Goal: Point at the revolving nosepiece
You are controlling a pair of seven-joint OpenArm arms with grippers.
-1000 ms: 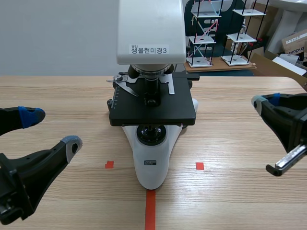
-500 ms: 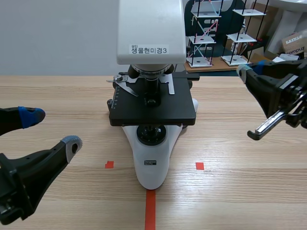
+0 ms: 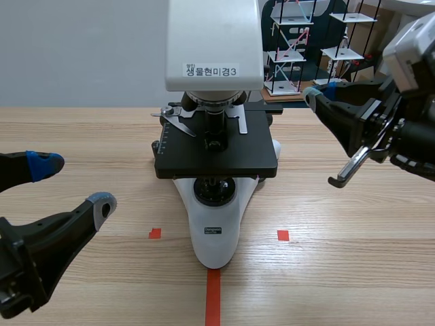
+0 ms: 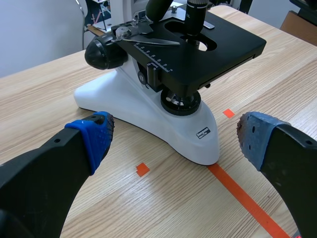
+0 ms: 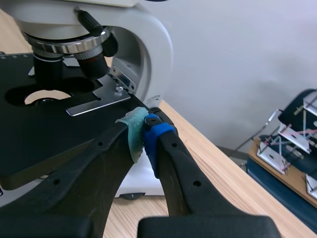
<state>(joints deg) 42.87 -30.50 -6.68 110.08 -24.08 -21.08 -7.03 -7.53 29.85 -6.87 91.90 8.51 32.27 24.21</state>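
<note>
scene view: microscope stands mid-bench; nosepiece sits under its head. left claw is low, spread wide, empty. right claw is raised beside the microscope, clenched on nothing.
left wrist view: microscope base lies ahead of the spread fingers.
right wrist view: pads are pressed together; the nosepiece is ahead, apart from them.

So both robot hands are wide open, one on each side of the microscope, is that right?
Not quite. One hand is on each side of the microscope, and the left hand is wide open, but the right hand is shut. The right wrist view shows its two pads pressed together.
</note>
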